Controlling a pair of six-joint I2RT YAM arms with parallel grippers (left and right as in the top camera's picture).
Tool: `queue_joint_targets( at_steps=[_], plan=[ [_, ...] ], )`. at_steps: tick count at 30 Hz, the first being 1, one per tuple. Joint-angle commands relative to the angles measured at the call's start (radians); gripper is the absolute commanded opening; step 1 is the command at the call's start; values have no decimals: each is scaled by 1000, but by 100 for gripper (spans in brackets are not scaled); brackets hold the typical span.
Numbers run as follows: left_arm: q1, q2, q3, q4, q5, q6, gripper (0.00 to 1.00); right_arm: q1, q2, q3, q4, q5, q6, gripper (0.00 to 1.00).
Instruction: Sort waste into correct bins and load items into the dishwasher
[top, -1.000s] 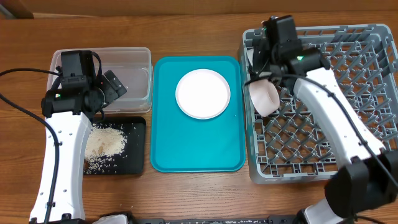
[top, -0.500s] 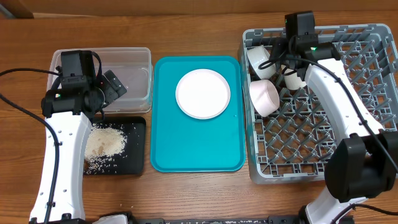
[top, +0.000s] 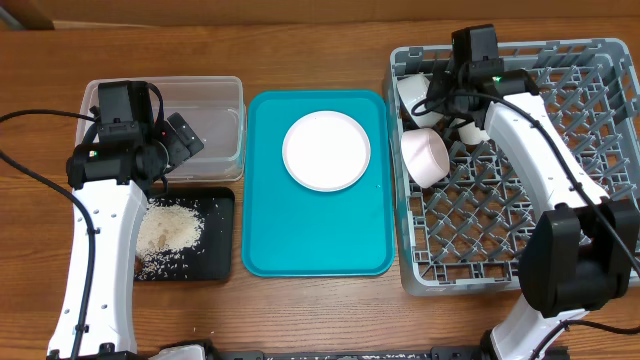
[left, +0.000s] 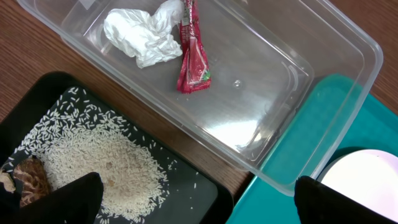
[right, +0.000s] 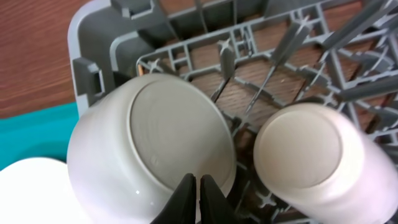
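**Cups in the rack, plate on the tray**

Hard to read from overhead: far-left corner of the dish rack (top: 600, 48) partly under the right arm, second cup (top: 468, 131) half covered. In the left wrist view, only two dark, blurred fingers (left: 65, 199) at the bottom corners, cut off by the frame.

Right gripper (right: 198, 193): tips pressed together, gripping nothing, right at the rim of the white cup (right: 155, 146); possibly touching, too close to tell. Left gripper (top: 183, 138): spread to the full, empty, above the near side of the clear tub (left: 323, 81).

In the tub's left end, crumpled tissue (left: 140, 34) touching the red wrapper (left: 193, 59). On the black tray (left: 196, 196), a heap of rice (left: 106, 165) with brown crumbs (left: 28, 177) at its left edge. Both cups glossy, bases toward the wrist camera, side by side among the pegs. Pale bowl (top: 425, 156) on its side just near of them. Plate (top: 326, 150) alone on the far half of the teal tray (top: 300, 245).
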Motion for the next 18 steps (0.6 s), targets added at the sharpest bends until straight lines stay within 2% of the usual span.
queue_joint_targets(
  at_steps=[1,12,18],
  plan=[
    [1,-5,14,4,1,-14,100,6,24,-3,-8,-64,7,7],
    [1,-5,14,4,1,-14,100,5,35,-3,-69,-102,-11,10],
    [1,-5,14,4,1,-14,100,3,-4,33,-118,12,-11,11]
  ],
)
